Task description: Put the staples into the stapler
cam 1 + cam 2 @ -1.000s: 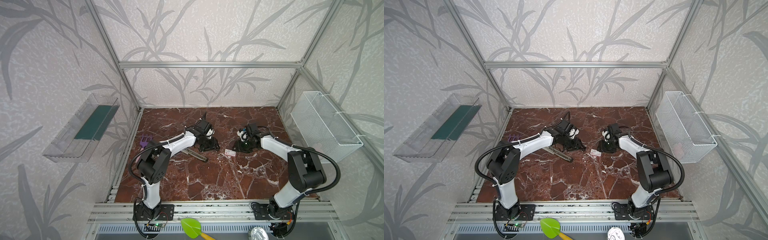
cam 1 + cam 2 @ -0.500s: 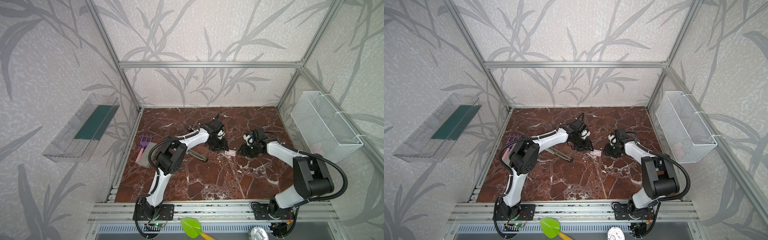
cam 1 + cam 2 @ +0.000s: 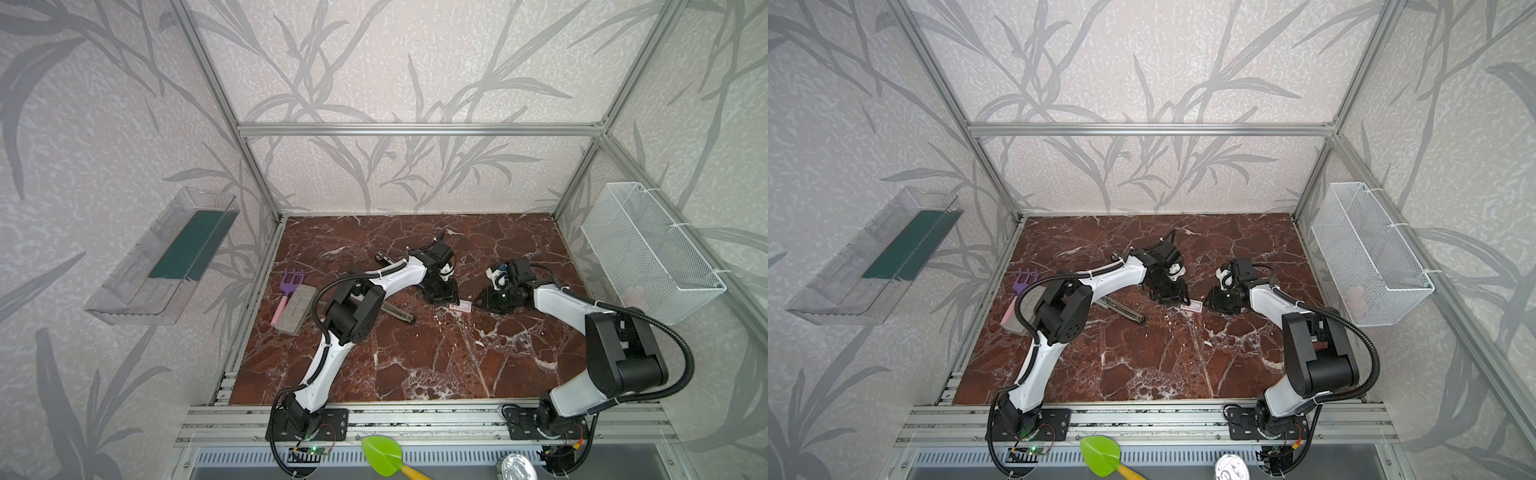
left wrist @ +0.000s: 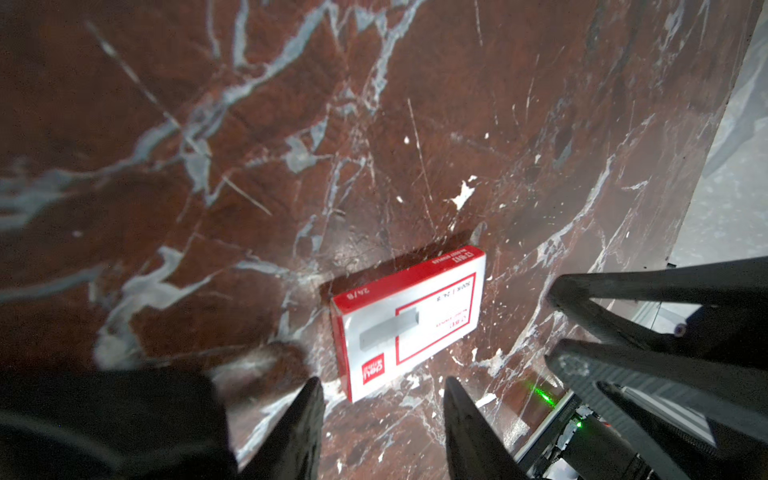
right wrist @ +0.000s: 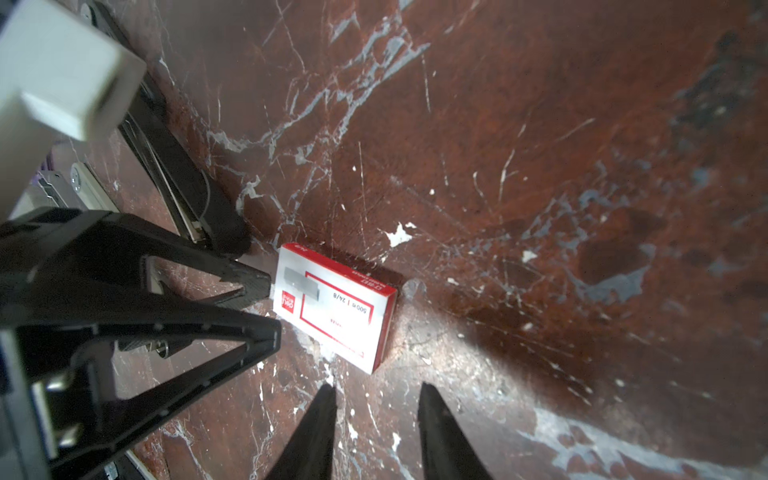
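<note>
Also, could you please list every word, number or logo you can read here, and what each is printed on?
"500 | 24/8": top face of the staple box; the unit after 500 is too small to read.
"24/8": its long red side, in the left wrist view.
"deli", probably: red square logo on the top face.
Other red lines on top and the other white print on the long red side: too blurred.
</note>
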Motion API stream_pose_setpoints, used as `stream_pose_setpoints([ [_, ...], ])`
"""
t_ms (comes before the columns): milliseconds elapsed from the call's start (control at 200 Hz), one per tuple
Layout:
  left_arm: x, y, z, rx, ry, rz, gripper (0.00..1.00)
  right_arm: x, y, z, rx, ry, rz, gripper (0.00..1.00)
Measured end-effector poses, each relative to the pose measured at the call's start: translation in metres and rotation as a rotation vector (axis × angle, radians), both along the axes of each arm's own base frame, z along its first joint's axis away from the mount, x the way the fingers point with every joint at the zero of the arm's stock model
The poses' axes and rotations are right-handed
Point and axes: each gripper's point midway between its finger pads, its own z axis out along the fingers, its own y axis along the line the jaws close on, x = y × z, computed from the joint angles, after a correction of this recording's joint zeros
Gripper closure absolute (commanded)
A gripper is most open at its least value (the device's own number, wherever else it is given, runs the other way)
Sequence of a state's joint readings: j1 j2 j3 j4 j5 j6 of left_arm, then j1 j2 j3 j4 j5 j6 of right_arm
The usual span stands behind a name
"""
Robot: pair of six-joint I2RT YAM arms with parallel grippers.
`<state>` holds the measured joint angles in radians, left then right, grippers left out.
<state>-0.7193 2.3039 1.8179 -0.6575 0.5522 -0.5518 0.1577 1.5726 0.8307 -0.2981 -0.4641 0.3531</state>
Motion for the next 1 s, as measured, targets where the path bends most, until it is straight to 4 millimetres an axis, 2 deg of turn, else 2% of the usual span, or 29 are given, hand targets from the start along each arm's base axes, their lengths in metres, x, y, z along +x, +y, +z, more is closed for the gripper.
stream_pose_setpoints([
  [300, 0.000, -0.009, -0.005, -0.020, 0.017, -0.015, 0.81, -0.003, 0.001, -0.008, 0.007, 0.019, -0.001, 0.67],
  [440, -0.002, -0.011, -0.005, -0.027, 0.026, -0.019, 0.91, -0.004, 0.001, -0.012, 0.004, 0.030, 0.000, 0.62],
  [585, -0.002, -0.011, -0.005, -0.031, 0.026, -0.024, 0.91, -0.006, -0.002, -0.014, -0.019, 0.029, 0.012, 0.54],
  [665, -0.002, -0.012, -0.004, -0.034, 0.024, -0.023, 0.84, -0.007, -0.005, -0.014, -0.038, 0.028, 0.018, 0.53],
  [875, 0.000, -0.015, -0.002, -0.050, 0.017, -0.022, 0.77, -0.002, -0.004, -0.012, -0.042, 0.019, 0.025, 0.57],
  [1000, 0.000, -0.015, -0.002, -0.053, 0.017, -0.020, 0.78, 0.001, -0.001, -0.022, -0.029, 0.038, 0.030, 0.61],
])
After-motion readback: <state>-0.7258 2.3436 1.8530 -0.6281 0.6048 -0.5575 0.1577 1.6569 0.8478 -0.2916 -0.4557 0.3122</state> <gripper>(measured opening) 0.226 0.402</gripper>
